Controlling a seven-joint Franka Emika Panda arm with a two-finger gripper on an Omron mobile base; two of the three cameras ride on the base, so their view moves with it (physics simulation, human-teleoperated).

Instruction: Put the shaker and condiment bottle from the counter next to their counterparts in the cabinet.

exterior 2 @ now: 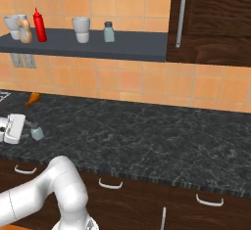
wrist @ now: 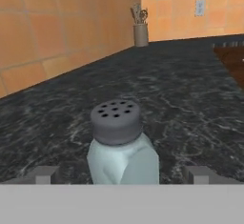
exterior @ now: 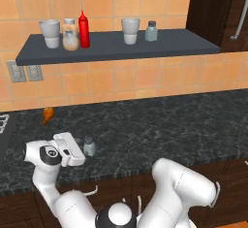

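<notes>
Already the red condiment bottle [exterior: 84, 29] stands on the open wall shelf [exterior: 145, 46], far above the tool [exterior: 79, 150] and just beside the clear orange-tinted jar [exterior: 70, 35], so that half of the task looks done. What is left is the shaker [wrist: 122, 147], which stands upright on the speckled black surface [exterior: 160, 130], directly in front of the tool and between its two fingertips [wrist: 44, 174]. The tool is spread wide, its tips well to either side of the shaker's body and touching nothing, so the grasp is not yet made. The matching shaker [exterior: 151, 31] waits high on the shelf, off to the far side of the white cup [exterior: 130, 30]. By my judgement, closing, lifting and placing the shaker beside its twin remain.
</notes>
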